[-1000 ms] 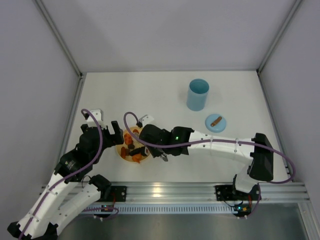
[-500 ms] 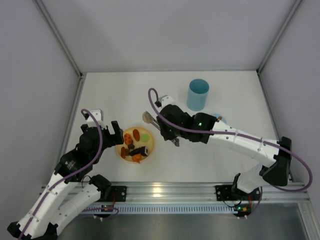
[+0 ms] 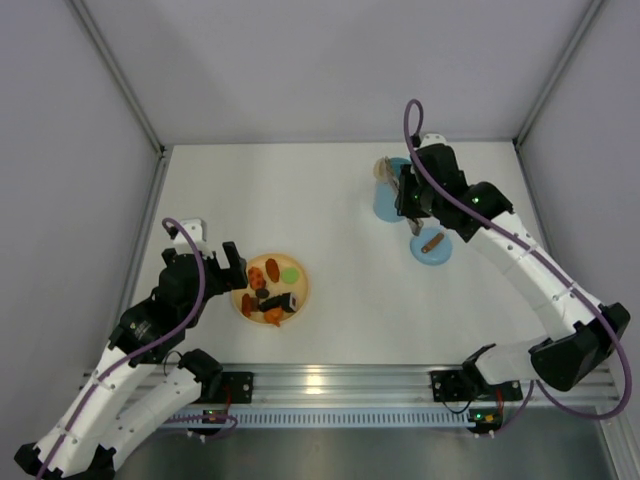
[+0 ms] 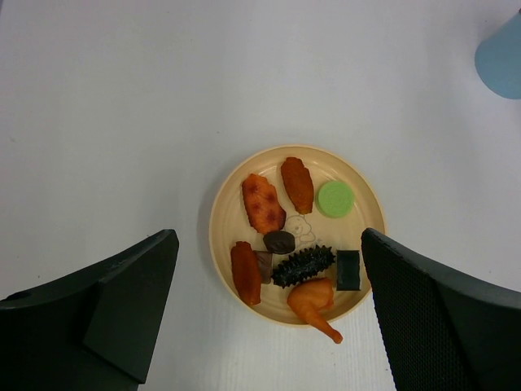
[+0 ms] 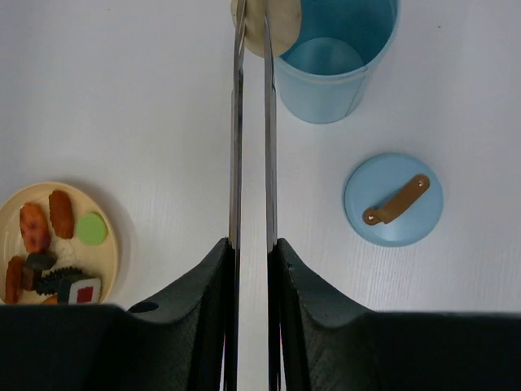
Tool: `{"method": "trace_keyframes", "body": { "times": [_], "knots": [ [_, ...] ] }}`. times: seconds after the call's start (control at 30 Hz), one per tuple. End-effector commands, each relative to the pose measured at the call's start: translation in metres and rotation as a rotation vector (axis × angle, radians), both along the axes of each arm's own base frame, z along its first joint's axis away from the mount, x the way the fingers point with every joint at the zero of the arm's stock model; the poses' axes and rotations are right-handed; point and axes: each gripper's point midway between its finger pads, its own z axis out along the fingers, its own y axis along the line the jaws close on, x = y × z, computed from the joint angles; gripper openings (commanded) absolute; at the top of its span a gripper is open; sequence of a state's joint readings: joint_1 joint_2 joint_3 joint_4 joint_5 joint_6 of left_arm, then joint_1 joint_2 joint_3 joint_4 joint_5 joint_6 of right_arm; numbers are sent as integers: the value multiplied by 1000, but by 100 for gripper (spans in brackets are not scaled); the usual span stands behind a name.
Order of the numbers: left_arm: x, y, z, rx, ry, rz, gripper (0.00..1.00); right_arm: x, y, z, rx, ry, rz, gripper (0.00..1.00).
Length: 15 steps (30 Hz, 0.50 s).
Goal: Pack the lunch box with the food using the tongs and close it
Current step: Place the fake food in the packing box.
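My right gripper (image 5: pixel 252 244) is shut on the tongs (image 5: pixel 238 122), whose two slim arms run forward almost parallel. Their tips pinch a pale round food piece (image 5: pixel 281 24) at the left rim of the light blue lunch box (image 5: pixel 334 73), which stands open with only its blue floor showing inside. From above, the right gripper (image 3: pixel 405 197) hangs over the lunch box (image 3: pixel 390 205). The blue lid (image 3: pixel 432 246) with a brown handle lies flat beside it. The other food (image 4: pixel 303 265) sits on the yellow plate (image 4: pixel 220 220). My left gripper (image 4: pixel 267 244) hovers open above that plate.
The plate (image 3: pixel 297 290) lies near the left arm, at the table's front left. The lid (image 5: pixel 393 199) lies just in front of the lunch box. White walls (image 3: pixel 300 70) close in the table at the back and both sides.
The right arm has swung from the plate to the back right, carrying the tongs and the pale piece to the lunch box's rim. The left arm has stayed put.
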State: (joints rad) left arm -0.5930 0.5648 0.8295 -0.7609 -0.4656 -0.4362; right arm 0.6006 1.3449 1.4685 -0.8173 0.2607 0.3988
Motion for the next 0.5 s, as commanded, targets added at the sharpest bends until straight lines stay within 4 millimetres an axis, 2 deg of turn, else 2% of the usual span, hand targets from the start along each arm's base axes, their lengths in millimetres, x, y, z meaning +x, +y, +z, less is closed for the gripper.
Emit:
{"method": "trace_keyframes", "body": {
  "times": [0.0, 0.27, 0.47],
  "knots": [
    [3, 0, 9, -21, -40, 11, 99, 15, -15, 21, 39, -40, -24, 14],
    [3, -1, 7, -17, -35, 9, 99, 31, -38, 18, 58, -34, -86, 13],
    [3, -1, 7, -16, -32, 9, 99, 29, -39, 12, 62, -19, -81, 16]
  ]
}}
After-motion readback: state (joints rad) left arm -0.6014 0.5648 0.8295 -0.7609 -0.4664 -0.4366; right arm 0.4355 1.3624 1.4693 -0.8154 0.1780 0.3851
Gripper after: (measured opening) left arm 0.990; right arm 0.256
